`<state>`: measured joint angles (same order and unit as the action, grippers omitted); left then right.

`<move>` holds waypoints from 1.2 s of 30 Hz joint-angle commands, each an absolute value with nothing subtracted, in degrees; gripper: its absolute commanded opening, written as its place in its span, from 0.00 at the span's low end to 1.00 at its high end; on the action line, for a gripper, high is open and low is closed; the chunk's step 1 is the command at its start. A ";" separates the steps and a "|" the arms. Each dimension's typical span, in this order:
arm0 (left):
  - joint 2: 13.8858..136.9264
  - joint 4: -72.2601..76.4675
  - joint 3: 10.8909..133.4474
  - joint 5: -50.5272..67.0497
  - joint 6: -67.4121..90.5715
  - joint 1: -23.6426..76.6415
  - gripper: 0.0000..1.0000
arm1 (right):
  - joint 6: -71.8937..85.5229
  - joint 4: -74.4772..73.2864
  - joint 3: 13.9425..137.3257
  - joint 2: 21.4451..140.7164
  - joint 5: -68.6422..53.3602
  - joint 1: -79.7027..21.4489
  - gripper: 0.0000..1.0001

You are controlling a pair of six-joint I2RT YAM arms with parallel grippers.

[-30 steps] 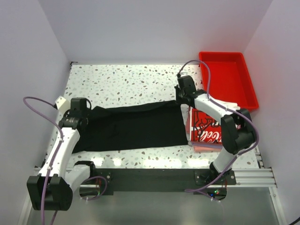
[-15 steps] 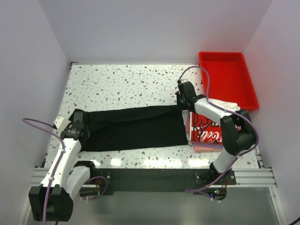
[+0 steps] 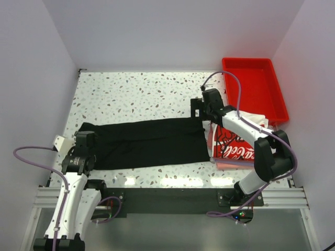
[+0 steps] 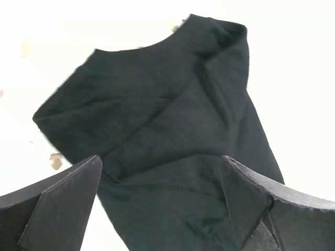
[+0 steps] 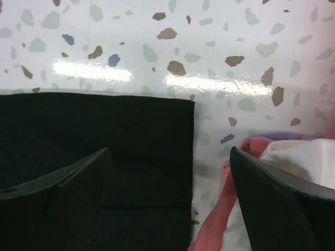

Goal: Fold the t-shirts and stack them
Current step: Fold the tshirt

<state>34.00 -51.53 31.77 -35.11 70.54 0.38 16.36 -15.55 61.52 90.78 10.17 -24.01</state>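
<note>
Nearest the arm bases, the left fingers [image 3: 82, 149] hang over the left end of the black t-shirt [image 3: 146, 141], which lies flat across the worktop [image 3: 141, 94]. The left wrist view alone shows these fingers [image 4: 57, 204] spread apart and holding nothing, with a creased sleeve below. To the shirt's right sits a red t-shirt with white print [image 3: 233, 146] on pink cloth [image 3: 230, 165]. The right fingers [image 3: 201, 110] hover at the black shirt's far right corner. The right wrist view shows them [image 5: 68, 183] parted and empty. Farthest back is the red tray [image 3: 254, 83].
</note>
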 commanded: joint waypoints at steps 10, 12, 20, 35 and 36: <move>57.97 -24.45 37.26 -9.50 47.82 0.00 1.00 | 12.92 -14.33 64.16 91.13 -12.47 -31.72 0.99; 60.81 -23.12 37.27 -10.19 46.50 0.61 1.00 | 13.27 -13.72 64.16 92.54 -13.27 -33.39 0.99; 71.54 -17.67 37.53 -8.62 43.07 2.19 1.00 | 13.89 -12.74 63.55 96.77 -13.89 -34.28 0.99; 67.77 -36.46 38.14 -12.30 46.84 10.98 0.38 | 13.80 -16.08 64.07 96.77 -9.23 -34.36 0.99; 67.24 -38.48 38.23 -12.57 46.93 11.42 0.38 | 13.80 -16.52 64.16 96.68 -8.62 -34.37 0.99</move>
